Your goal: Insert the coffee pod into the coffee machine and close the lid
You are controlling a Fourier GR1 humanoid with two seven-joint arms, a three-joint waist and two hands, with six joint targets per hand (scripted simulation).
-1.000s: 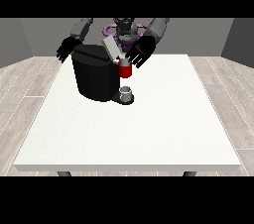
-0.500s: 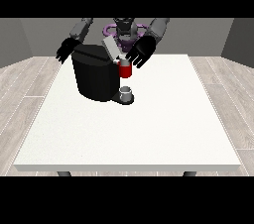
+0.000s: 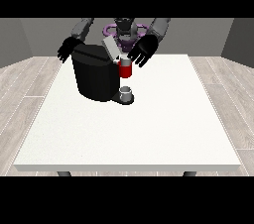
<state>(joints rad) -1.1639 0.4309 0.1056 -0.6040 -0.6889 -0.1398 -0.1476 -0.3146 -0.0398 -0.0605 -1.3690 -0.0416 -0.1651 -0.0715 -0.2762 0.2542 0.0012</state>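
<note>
Desk point(image 3: 149, 134), white and large, carries a black coffee machine point(image 3: 94, 77) near its far edge, toward the far left corner. Its grey lid point(image 3: 110, 48) stands tilted up at the top, not closed. A red part point(image 3: 125, 70) juts from the machine's front, with what looks like a small pale pod point(image 3: 125, 59) on top of it, though this is too small to be sure. Below it a small grey cup point(image 3: 126, 92) sits on the machine's base. The hand at the view's right point(image 3: 141, 51) hangs just above and beside the red part, fingers spread and pointing down, holding nothing; whether it touches the pod cannot be told. The hand at the view's left point(image 3: 67, 49) hovers at the machine's far left side with fingers spread, also holding nothing.
</note>
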